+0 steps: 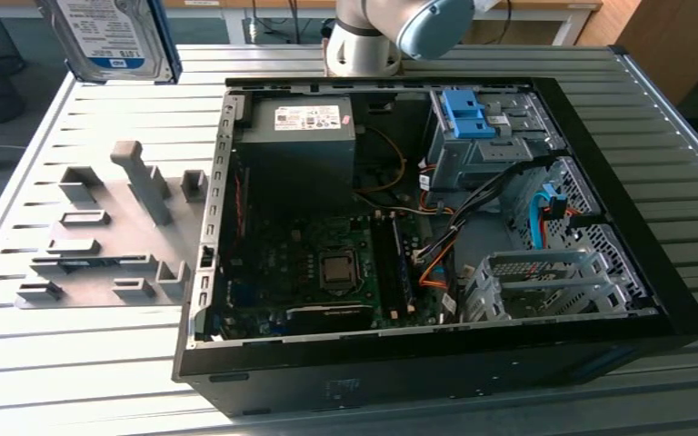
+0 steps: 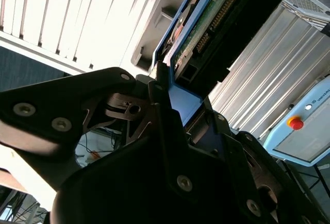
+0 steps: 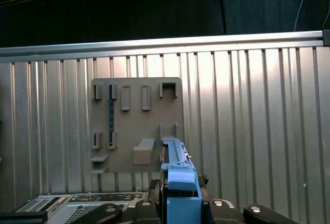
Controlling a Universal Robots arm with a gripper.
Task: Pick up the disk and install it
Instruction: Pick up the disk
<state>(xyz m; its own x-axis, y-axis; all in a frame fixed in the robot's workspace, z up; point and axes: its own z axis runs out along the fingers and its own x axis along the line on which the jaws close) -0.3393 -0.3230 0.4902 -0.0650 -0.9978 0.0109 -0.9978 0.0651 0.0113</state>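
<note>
Disk (image 1: 109, 34), held aloft in tool (image 2: 175, 98)
Clamped by its blue carrier rail (image 3: 180, 180) between the tool's jaws; held upright, well above the grey fixture plate (image 3: 137, 123) below the tool, presumably for clearance.

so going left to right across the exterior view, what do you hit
disk → grey power-supply box → blue bracket atop the drive bay
</note>
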